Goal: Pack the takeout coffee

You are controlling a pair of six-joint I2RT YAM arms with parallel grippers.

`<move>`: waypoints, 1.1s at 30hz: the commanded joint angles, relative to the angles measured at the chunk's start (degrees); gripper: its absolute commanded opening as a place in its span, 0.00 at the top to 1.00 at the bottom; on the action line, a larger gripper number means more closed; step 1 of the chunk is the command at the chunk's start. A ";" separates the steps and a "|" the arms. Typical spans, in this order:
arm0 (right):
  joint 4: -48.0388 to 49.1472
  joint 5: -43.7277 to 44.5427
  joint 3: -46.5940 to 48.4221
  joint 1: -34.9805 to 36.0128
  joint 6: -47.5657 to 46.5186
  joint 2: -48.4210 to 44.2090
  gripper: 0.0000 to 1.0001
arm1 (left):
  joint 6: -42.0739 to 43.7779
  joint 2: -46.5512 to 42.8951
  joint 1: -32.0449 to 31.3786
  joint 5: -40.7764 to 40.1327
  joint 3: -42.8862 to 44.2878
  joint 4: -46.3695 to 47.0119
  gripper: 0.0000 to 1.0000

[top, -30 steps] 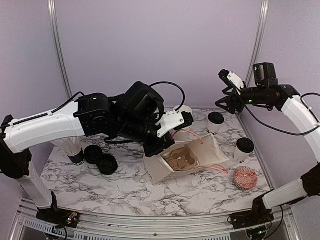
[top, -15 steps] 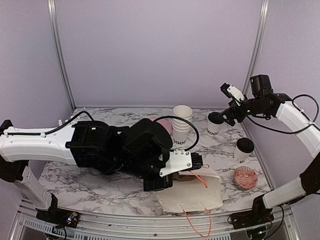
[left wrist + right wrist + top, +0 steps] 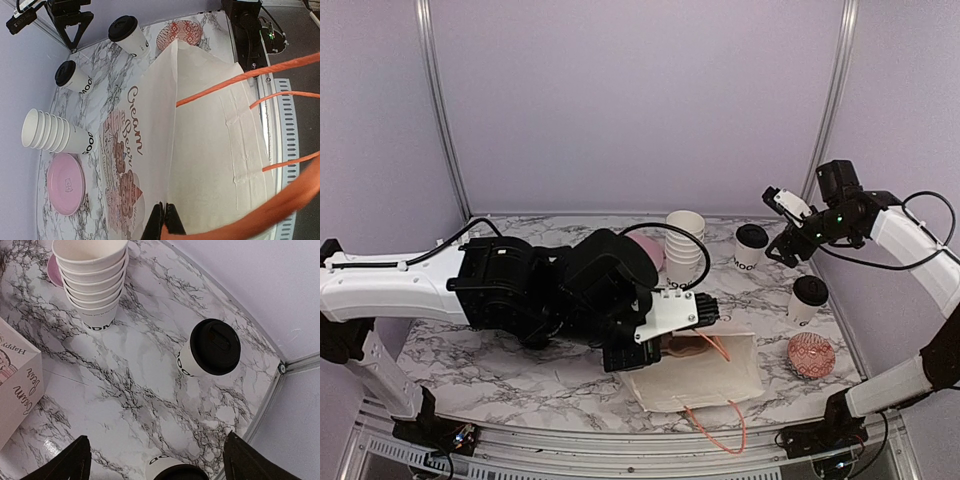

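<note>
The left hand (image 3: pixel 162 220), closed on the rim of the paper bag (image 3: pixel 215 140), had dragged it to the counter (image 3: pixel 500 365) front edge. The right hand (image 3: pixel 157 460), open, had descended toward a lidded cup (image 3: pixel 212 350).

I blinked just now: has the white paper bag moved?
Yes. The paper bag came toward the table's near edge: it stood level with the rightmost lidded cup, and now lies well in front of it.
</note>
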 commanded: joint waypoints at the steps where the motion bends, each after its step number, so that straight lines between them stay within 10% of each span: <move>1: -4.27 6.32 -0.11 -1.01 -0.16 0.16 0.12 | -1.02 -2.53 4.50 4.56 1.63 0.63 1.00; 12: -4.64 0.87 -0.04 -1.59 -0.63 -0.31 0.14 | -18.00 -1.72 27.26 41.17 14.50 -2.80 1.00; 21: -4.43 -0.58 0.08 -1.58 -1.08 0.76 0.15 | -24.94 3.92 33.30 47.98 15.08 -5.93 1.00; 26: -3.86 3.50 0.58 -1.63 1.04 2.41 0.13 | -27.58 9.72 35.40 41.27 17.88 -7.36 0.48; 33: -3.81 10.71 1.15 -3.96 3.30 3.78 0.09 | -23.36 6.04 35.97 32.85 17.89 -6.63 0.35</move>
